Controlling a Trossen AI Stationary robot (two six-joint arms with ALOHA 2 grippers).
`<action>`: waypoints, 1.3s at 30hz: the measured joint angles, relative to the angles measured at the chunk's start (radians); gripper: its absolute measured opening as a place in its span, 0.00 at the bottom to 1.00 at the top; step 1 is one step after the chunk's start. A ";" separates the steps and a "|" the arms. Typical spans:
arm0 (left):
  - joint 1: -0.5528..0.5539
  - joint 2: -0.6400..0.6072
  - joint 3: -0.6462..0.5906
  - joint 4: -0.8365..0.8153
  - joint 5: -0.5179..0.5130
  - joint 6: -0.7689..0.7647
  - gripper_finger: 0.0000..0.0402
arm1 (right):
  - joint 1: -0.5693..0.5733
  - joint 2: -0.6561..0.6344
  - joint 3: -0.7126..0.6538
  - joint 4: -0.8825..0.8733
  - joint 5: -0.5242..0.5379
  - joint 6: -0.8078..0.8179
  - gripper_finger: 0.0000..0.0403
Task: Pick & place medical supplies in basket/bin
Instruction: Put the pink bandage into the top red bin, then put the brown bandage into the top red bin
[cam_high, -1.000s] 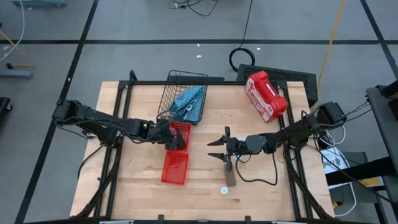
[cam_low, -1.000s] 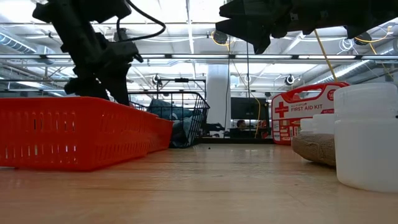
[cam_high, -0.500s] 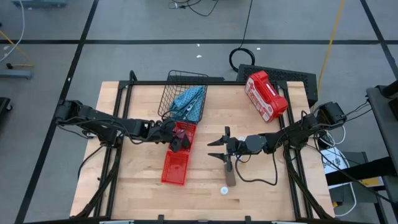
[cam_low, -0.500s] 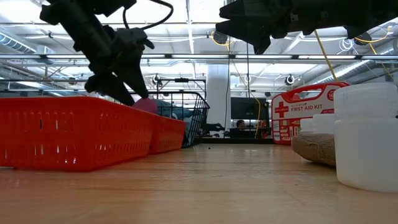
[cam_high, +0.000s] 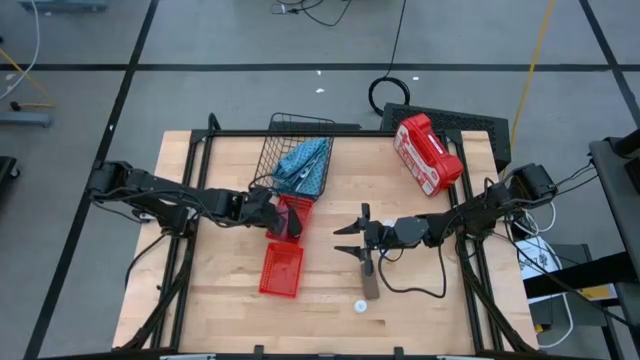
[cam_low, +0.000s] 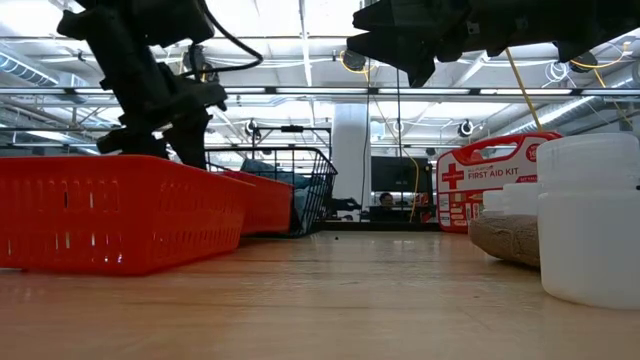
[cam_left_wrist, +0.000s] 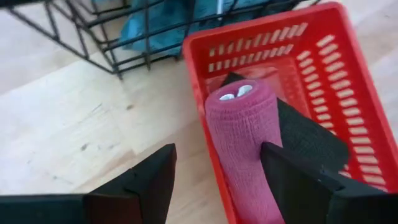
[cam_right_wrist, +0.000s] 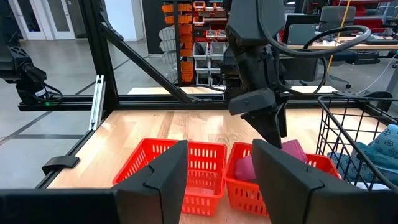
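Over the tabletop (cam_high: 200, 290), seen from above, the left claw (cam_high: 283, 215) hangs at the far red bin (cam_high: 303, 207), pulled back a little from where it was half a second ago. The right claw (cam_high: 350, 240) has not moved; it hovers spread and empty over bare wood mid-table. Two red bins lie end to end, the near bin (cam_high: 282, 268) empty. One wire basket (cam_high: 285, 128) holds one blue pouch (cam_high: 305, 160), and its near edge touches the far bin. One brown roll (cam_high: 370, 282) and one white vial (cam_high: 361, 306) lie near the front edge, with open wood around them. A red case (cam_high: 427, 153) sits at the far right corner.

At table height, the left claw is lower than before, down at the bin rim, and the pink roll that showed above the rim is now hidden.

From the left wrist, one pink roll (cam_left_wrist: 239, 137) leans in the far bin against one black roll (cam_left_wrist: 311, 140). It lies in the claw's span; I cannot tell whether it is gripped.

From the right wrist, both bins sit side by side with clear wood around them.
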 joint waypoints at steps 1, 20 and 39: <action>0.000 0.000 0.000 -0.004 0.000 -0.010 0.60 | 0.000 0.000 0.000 0.000 0.000 0.000 0.41; -0.001 -0.009 0.000 0.079 0.042 0.057 0.60 | 0.000 0.000 0.000 0.000 0.000 0.000 0.41; -0.030 -0.358 -0.001 0.131 0.064 0.341 0.60 | 0.001 0.000 0.000 0.000 -0.001 0.000 0.41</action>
